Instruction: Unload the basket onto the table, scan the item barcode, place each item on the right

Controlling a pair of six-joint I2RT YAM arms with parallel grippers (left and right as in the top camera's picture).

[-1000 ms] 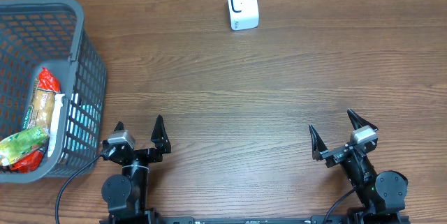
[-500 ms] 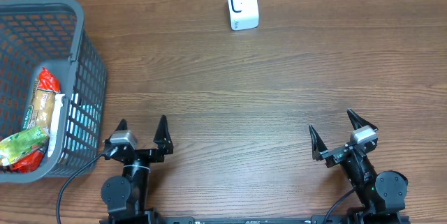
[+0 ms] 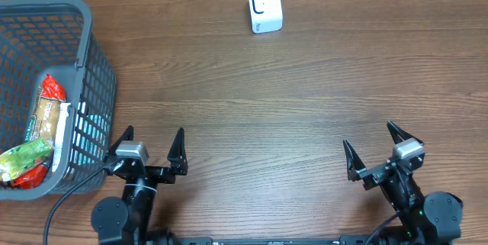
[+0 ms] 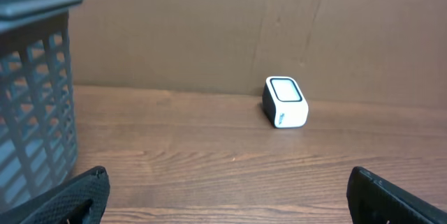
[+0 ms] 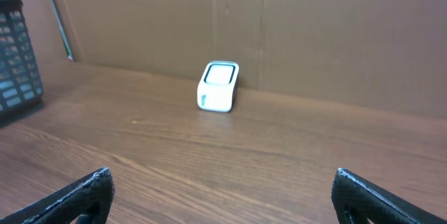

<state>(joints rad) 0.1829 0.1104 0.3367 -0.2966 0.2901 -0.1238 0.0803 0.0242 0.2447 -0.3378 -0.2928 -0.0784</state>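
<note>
overhead, the packets (image 3: 47, 115) lie in the grey basket (image 3: 97, 77) just left of the left gripper (image 3: 152, 134), their print too small to read; the tan one's long axis runs away from the arms. the basket wall stands between them and that gripper, whose fingers are spread wide on nothing, like the right gripper's (image 3: 369, 135). the white scanner (image 3: 264, 6) stands on the wooden table (image 3: 267, 100) well ahead, between both, its window tilted up toward them.
</note>
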